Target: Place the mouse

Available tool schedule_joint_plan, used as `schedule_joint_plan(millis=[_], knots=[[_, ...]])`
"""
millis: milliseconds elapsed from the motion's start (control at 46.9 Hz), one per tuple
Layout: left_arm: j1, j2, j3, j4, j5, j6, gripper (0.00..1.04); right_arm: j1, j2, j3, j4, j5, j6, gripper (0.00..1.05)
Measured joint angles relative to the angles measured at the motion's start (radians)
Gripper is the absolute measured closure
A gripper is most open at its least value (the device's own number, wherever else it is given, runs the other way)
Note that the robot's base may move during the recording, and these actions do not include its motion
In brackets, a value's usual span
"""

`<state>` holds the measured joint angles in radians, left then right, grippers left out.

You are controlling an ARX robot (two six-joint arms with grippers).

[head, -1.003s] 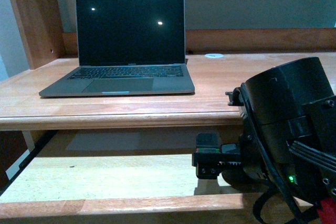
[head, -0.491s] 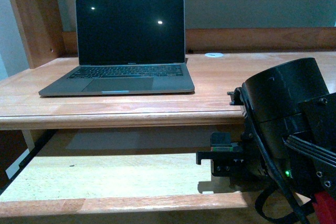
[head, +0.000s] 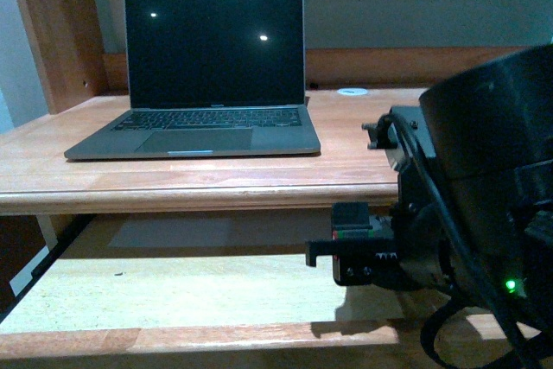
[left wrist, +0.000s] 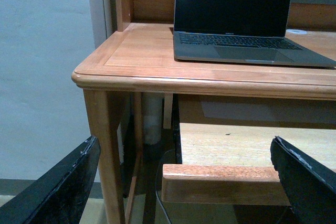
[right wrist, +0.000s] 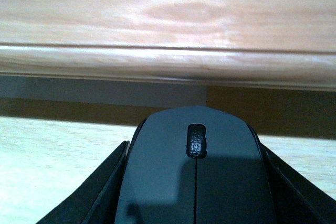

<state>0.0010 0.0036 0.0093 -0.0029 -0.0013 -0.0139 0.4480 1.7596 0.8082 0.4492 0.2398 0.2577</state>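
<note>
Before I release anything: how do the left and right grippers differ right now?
The right gripper is closed on the mouse; the left gripper is open and empty. The right gripper is low over the pull-out shelf; the left gripper faces the desk from beyond its corner. Both have black fingers.

Right arm [head: 484, 205] looms big and black on the right of the front view, wrist low, its claw [head: 346, 252] held level and pointing toward the desk. Its fingers [right wrist: 100, 192] clamp both flanks of the mouse [right wrist: 194, 182]. Left claw [left wrist: 185, 145] gapes wide, tips far apart.
</note>
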Motion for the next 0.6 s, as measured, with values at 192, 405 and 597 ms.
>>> schedule_joint_plan(millis=[192,405,597], knots=[[0.0,0.0,0.0,0.0,0.0,0.0,0.07,0.013,-0.098,-0.069,-0.003,-0.027,-0.018,0.42],[0.0,0.0,0.0,0.0,0.0,0.0,0.07,0.008,-0.212,-0.161,-0.002,-0.03,-0.028,0.42],[0.0,0.0,0.0,0.0,0.0,0.0,0.07,-0.021,-0.329,-0.243,0.037,-0.031,-0.031,0.42]])
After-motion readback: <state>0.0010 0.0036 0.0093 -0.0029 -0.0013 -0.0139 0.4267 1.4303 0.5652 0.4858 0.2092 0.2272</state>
